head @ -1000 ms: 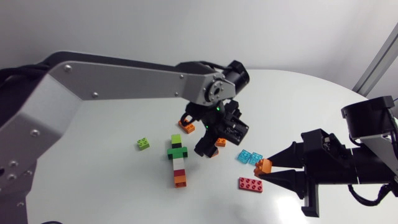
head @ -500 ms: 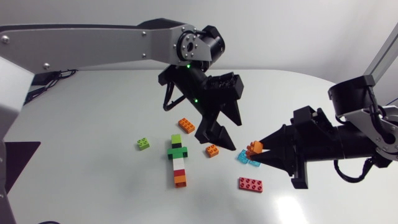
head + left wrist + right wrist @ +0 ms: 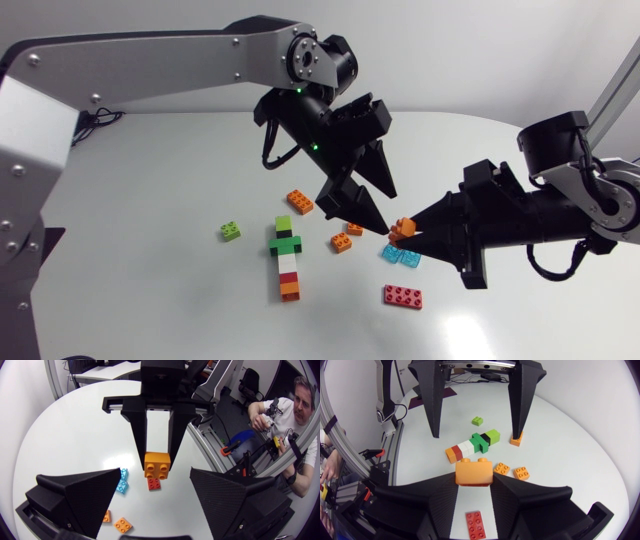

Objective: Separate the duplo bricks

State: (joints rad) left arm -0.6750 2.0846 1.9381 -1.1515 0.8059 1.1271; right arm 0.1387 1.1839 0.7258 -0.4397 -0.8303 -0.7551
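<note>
From where I stand, the right hand is closed on a small orange brick, pinching it at the very fingertips and holding it up off the bench. The left hand hangs just beside it with its fingers spread wide and nothing in them. In the left wrist view the brick sits ahead of the gap between those fingers, and none of them seems to touch it.

The joined row of bricks lies flat on the bench, green at one end, then black, white, red and orange. Around it lie a lime brick, three loose orange bricks, two pale blue pieces and a red plate.

These look like hard, light plastic with smooth walls, so I expect no give and no real risk of breakage. A shallow pinch could let one slip or twist, though. The studs probably hold tightly, so I would grip opposite flat sides, low on the body. For the row, one hand should clamp one end while the other tilts a brick off rather than pulling it straight.
</note>
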